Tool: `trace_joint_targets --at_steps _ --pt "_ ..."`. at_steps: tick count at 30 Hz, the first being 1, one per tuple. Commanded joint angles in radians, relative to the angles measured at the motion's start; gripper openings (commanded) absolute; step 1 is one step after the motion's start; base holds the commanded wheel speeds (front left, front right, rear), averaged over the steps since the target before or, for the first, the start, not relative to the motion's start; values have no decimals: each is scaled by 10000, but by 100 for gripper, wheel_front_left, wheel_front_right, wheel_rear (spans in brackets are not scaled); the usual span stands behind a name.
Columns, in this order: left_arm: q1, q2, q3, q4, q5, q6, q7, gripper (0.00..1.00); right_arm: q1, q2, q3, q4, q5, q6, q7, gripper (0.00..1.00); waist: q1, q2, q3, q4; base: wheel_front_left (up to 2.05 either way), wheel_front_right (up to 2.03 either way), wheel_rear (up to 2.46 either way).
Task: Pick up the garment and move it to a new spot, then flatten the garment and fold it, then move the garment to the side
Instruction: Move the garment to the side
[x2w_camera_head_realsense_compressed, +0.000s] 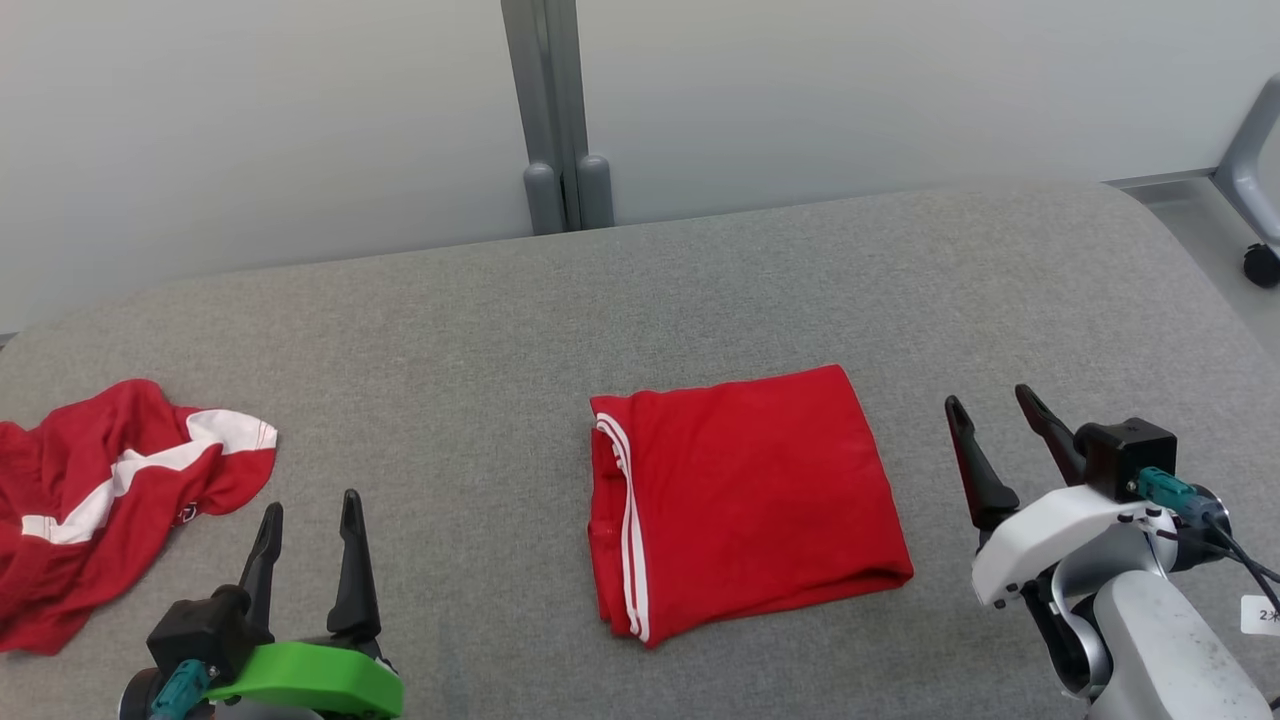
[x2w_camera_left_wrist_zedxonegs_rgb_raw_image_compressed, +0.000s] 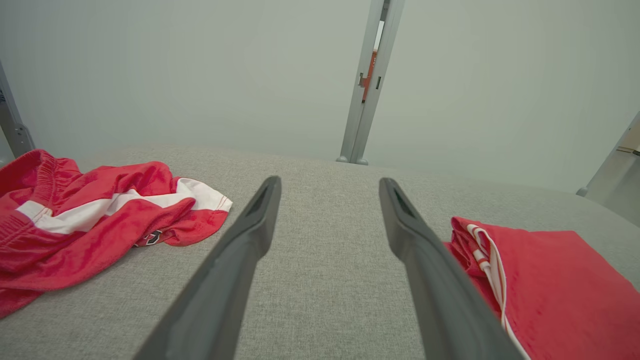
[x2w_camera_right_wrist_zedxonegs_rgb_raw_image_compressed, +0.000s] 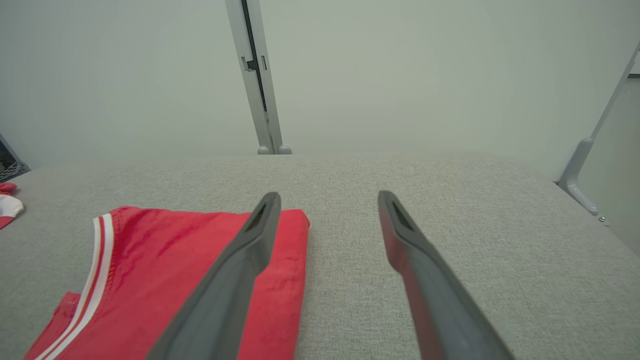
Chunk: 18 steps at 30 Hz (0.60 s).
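Observation:
A red garment with white stripes along its left edge lies folded into a neat rectangle in the middle of the grey padded table. It also appears at the lower right of the left wrist view as the folded garment and at the lower left of the right wrist view. My left gripper stands open at the lower left, apart from the cloth. My right gripper is open just right of the folded garment, holding nothing.
A second red and white garment lies crumpled at the table's left edge, seen too in the left wrist view. A grey post stands behind the table against the pale wall. A chair leg with a caster is at the far right.

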Motion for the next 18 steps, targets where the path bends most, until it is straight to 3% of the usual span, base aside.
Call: trace_joint_targets --at_steps 1,18 --pt "125 29 -10 39 46 17 -26 100 -74 -23 -3 39 64 -8 -80 100 0 -1 13 7 0 0 0" --pt "18 29 -67 49 115 16 -26 100 -767 -86 511 253 342 -8 491 100 0 -1 283 203 0 0 0"
